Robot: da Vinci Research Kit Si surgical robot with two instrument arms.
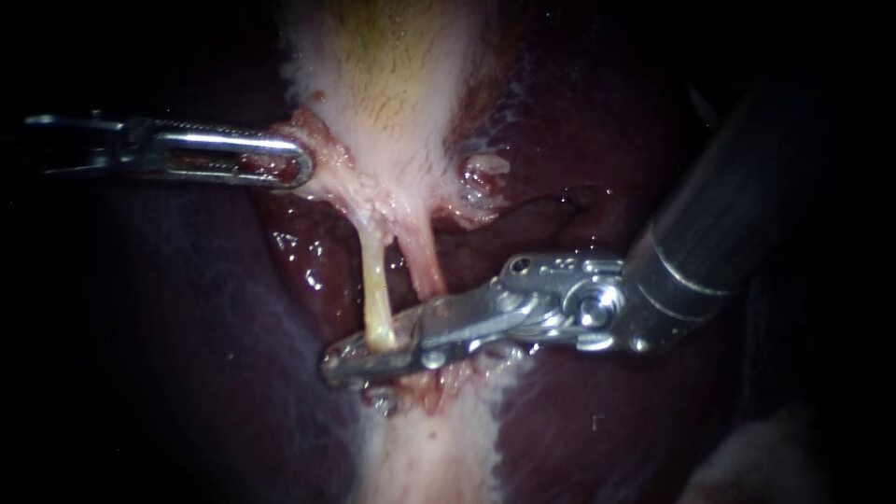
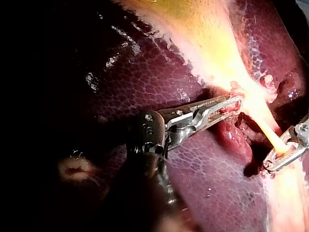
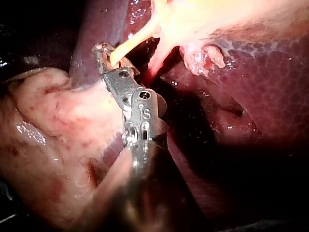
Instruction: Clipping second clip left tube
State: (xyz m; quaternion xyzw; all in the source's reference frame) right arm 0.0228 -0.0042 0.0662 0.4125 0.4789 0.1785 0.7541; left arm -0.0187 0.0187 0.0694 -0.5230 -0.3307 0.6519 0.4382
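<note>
Your right instrument [image 1: 338, 362], lower centre: jaws clamped on the left tube [image 1: 374, 289]. Your left instrument [image 1: 297, 164], upper left: jaws clamped on the gallbladder [image 1: 392, 84].

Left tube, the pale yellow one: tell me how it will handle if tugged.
Probably floppy: the left tube is thin, drawn straight only by the right instrument gripping it. Likely slippery: its surface glistens. Possibly easy to tear, being slender.

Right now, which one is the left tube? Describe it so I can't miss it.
Below the pale gallbladder at centre, two tubes run down side by side. The left tube is the yellow one, its lower end caught in the right instrument; the right tube is pinker.
</note>
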